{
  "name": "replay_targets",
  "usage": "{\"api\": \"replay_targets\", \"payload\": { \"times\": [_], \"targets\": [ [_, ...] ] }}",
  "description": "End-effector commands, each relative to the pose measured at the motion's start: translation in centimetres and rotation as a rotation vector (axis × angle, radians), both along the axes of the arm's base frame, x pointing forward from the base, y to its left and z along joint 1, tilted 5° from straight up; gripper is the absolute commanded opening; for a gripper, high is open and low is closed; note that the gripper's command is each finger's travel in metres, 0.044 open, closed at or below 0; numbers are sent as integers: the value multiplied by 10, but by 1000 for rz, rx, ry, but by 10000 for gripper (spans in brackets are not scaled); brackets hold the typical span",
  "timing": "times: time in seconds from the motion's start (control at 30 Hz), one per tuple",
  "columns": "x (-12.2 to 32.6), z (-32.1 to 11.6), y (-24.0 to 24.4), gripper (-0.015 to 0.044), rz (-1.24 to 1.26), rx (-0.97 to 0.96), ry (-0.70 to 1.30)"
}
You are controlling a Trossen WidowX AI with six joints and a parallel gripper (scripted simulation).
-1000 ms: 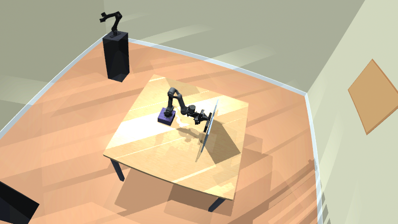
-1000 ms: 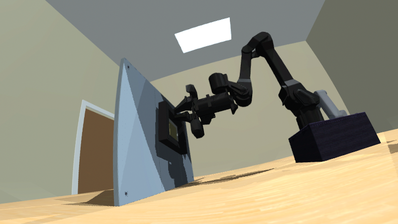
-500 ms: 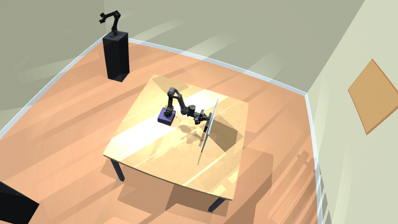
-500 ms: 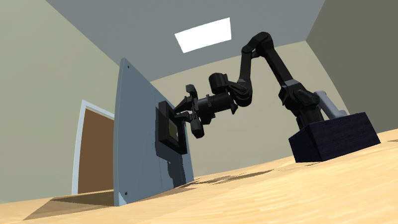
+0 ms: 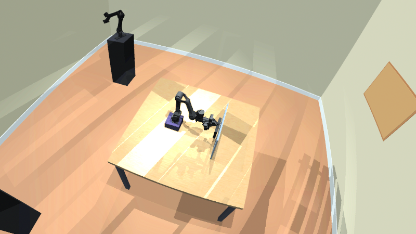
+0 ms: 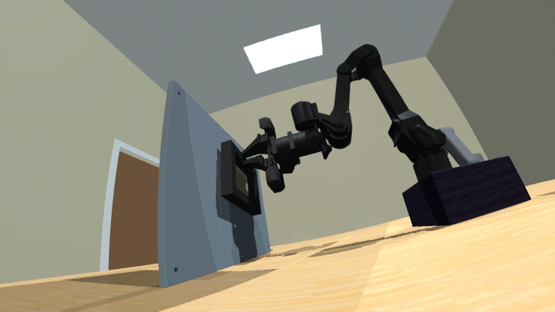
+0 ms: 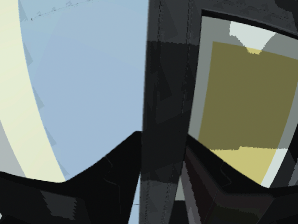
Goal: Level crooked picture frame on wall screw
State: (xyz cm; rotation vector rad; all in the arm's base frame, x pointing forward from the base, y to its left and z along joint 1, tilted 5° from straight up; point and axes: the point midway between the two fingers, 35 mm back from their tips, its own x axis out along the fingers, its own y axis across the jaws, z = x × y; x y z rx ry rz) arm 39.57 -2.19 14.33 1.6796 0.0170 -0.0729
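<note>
The dark picture frame (image 5: 214, 134) (image 6: 227, 170) (image 7: 167, 90) hangs in front of the upright blue panel (image 5: 226, 112) (image 6: 186, 174) (image 7: 85, 85). My gripper (image 5: 218, 124) (image 6: 243, 157) (image 7: 161, 139) is shut on one rail of the frame, apparently the top one. One finger is outside the rail and the other is inside the opening, over the olive picture (image 6: 241, 184) (image 7: 250, 95). The screw and the notched strip are hidden behind the frame. The frame looks close to the panel; I cannot tell whether it is level or seated on the screw.
The panel stands on the wooden table (image 5: 186, 174) (image 6: 446, 263). My arm rises from a purple box (image 5: 173, 125) (image 6: 477, 193) on the table. Another arm (image 5: 119, 21) stands on a black pedestal (image 5: 120, 61) by the far wall. Shadows fall across the panel and table.
</note>
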Motion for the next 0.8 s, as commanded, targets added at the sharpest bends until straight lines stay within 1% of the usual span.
{"api": "replay_targets", "payload": {
  "times": [0.0,0.77],
  "targets": [
    [0,5,1,0,1,-2,-17],
    [0,7,3,0,1,-2,-17]
  ]
}}
